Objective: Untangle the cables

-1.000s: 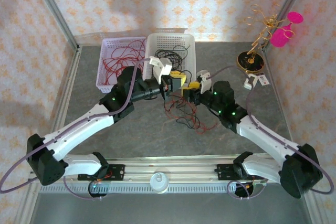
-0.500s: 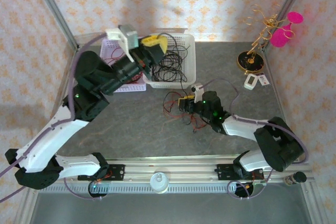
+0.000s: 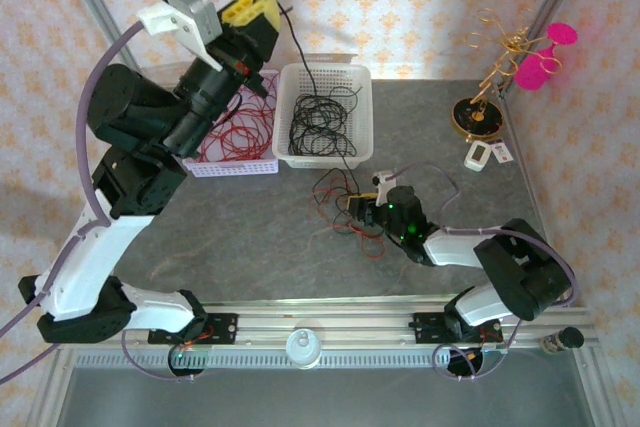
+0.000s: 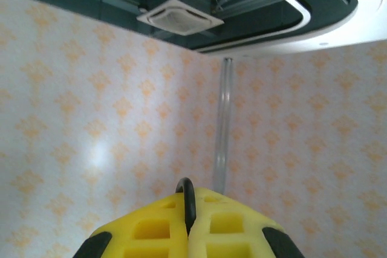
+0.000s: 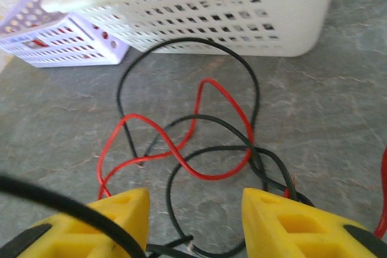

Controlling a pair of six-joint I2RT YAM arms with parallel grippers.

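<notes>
While the left pincer [image 3: 268,9] stands high toward the table's 11 o'clock, its ribbed yellow fingers [image 4: 151,234] are pressed together on a thin black cable [image 3: 297,52]. A glossy loop of it pokes up between the tips, and its length drops into the white basket [image 3: 325,69]. That basket, rigid plastic with a grid of small slots, holds a loose coil of black wire [image 3: 320,117]. Just beside it at 9 o'clock sits a lavender basket [image 3: 235,167] of the same perforated make, filled with springy red wire [image 3: 225,135]. The cables [image 3: 335,197] of the tangle lie on the grey, stone-mottled table [image 3: 250,237] at 6 o'clock from the white basket: thin red and black strands, smooth-sheathed, crossing in open curls. The right pincer [image 3: 352,209] sits low at the clump's 4 o'clock edge, its blocky yellow fingers spread apart and gripping nothing. Red and black loops lie on the table between them, and one black strand passes across one finger.
</notes>
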